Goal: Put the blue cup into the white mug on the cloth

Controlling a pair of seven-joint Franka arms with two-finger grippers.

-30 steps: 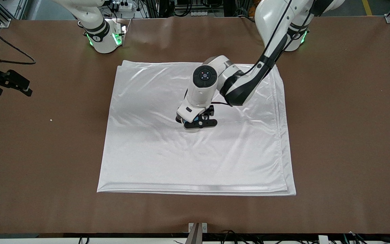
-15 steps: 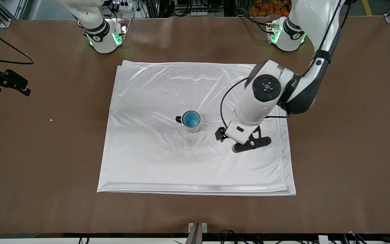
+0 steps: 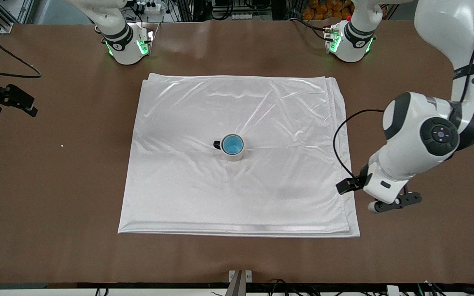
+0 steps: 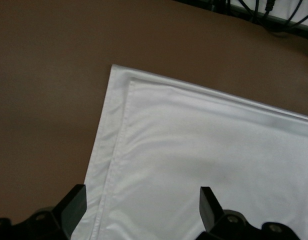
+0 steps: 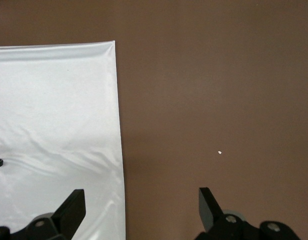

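The blue cup [image 3: 232, 144] sits inside the white mug [image 3: 234, 155], which stands upright with its black handle [image 3: 217, 144] near the middle of the cloth [image 3: 179, 185]. My left gripper [image 3: 390, 204] is open and empty, up over the cloth's edge at the left arm's end, near the corner closest to the front camera. The left wrist view shows its fingers [image 4: 208, 202] wide apart over that cloth corner [image 4: 144, 130]. My right gripper [image 5: 141, 210] is open and empty. It waits over the bare table beside the cloth's edge [image 5: 118, 130] at the right arm's end.
The brown table [image 3: 426, 255] surrounds the cloth. A small white speck [image 3: 61, 145] lies on the table toward the right arm's end and also shows in the right wrist view [image 5: 220, 152]. A black cable [image 3: 15, 75] runs there too.
My left gripper let go of the blue cup in the mug. It then moved off toward the left arm's end of the cloth. The right arm has not moved.
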